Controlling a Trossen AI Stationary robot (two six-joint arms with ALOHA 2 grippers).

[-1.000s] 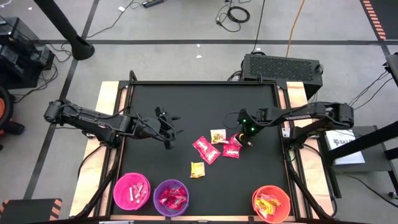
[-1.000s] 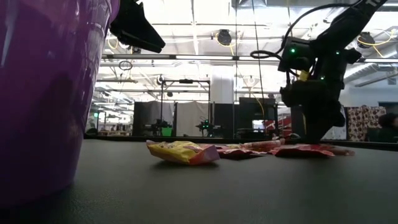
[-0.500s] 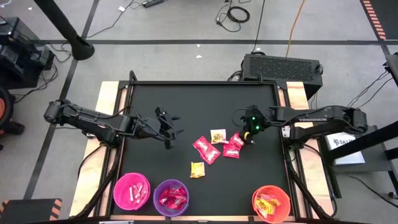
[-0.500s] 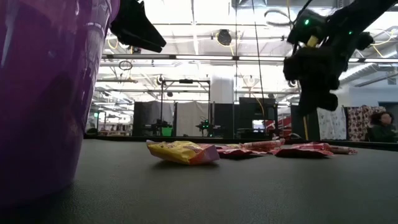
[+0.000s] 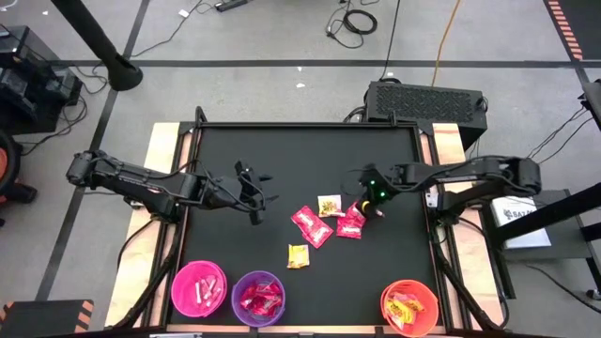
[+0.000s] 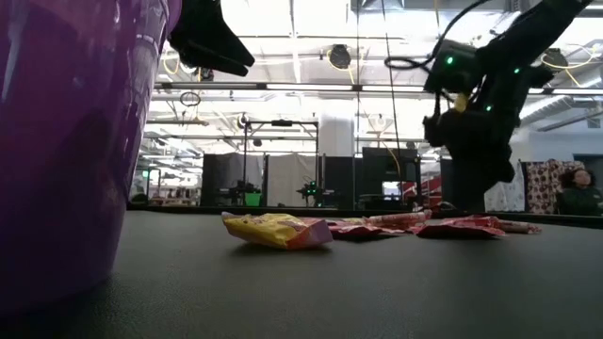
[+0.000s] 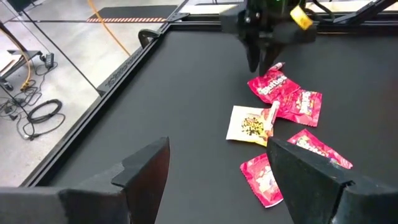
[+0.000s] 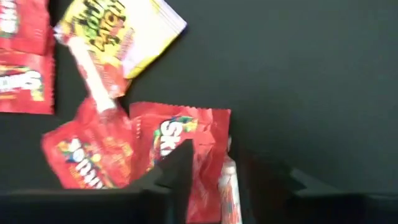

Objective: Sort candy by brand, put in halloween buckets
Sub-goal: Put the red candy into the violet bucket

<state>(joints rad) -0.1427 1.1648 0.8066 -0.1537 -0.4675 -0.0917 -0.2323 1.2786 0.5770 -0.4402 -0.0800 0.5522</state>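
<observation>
The right gripper [image 5: 377, 208] stands low over the right end of the loose candy cluster, directly above a red packet [image 8: 186, 149] and a thin pale stick-shaped sweet [image 8: 229, 186] lying against that packet's edge. In the right wrist view the two dark fingers straddle the stick with a gap between them and nothing lifted, so the jaws are part-open and empty. The stick's long axis runs roughly across the line between the fingers rather than along it (a good presentation, in my judgement, for a clean pinch), and the red packet beneath could come up with it.

The left gripper [image 5: 252, 192] waits spread wide and empty above bare table, well to the left of the cluster; the right arm is plainly the nearer.

Remaining loose candy sits mid-table: three further red packets [image 5: 311, 226], a yellow-and-white packet [image 5: 330, 205] and a small yellow one [image 5: 298, 255] lying apart, nearer the buckets. All are flat, glossy, crinkled film with crimped ends, light and liable to slide on the matt black table [image 5: 282, 155].

The three round plastic pails stand along the front edge: pink bucket [image 5: 199, 287] and purple bucket [image 5: 258, 297] side by side at left, orange bucket [image 5: 410, 306] at right, each already holding packets.
</observation>
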